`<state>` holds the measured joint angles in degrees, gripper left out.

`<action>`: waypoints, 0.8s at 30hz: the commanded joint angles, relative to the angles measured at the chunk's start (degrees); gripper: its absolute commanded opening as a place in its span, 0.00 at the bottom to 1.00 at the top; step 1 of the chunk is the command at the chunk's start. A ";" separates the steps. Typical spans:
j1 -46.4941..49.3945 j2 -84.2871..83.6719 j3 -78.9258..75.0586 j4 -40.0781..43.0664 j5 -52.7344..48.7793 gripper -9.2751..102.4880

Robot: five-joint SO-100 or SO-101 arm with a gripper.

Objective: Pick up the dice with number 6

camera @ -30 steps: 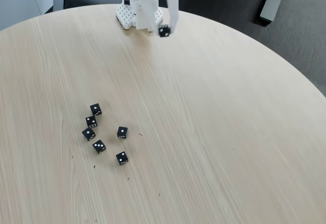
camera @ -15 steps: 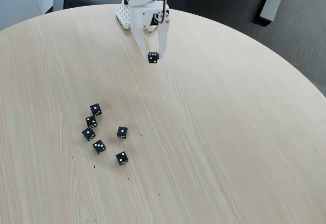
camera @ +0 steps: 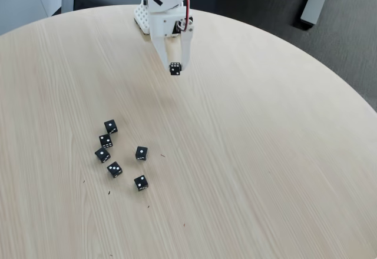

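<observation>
Claw, upper centre of frame: white fingers pointing down, pinched on the dice with number 6, which sits at the fingertips with a many-pipped face showing. Whether the die is clear of the desk I cannot tell. White arm rises behind it to the top edge, red wire along its side. Lower left of frame, well apart from the claw: six black dice in a loose cluster on the pale round wooden desk, few pips up.
</observation>
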<state>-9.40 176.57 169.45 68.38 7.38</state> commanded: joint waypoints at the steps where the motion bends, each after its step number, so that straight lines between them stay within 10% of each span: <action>1: 0.35 3.96 1.14 -0.44 -1.05 0.08; 24: 0.18 4.92 1.49 -0.35 1.41 0.08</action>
<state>-9.49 181.49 171.21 68.38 6.77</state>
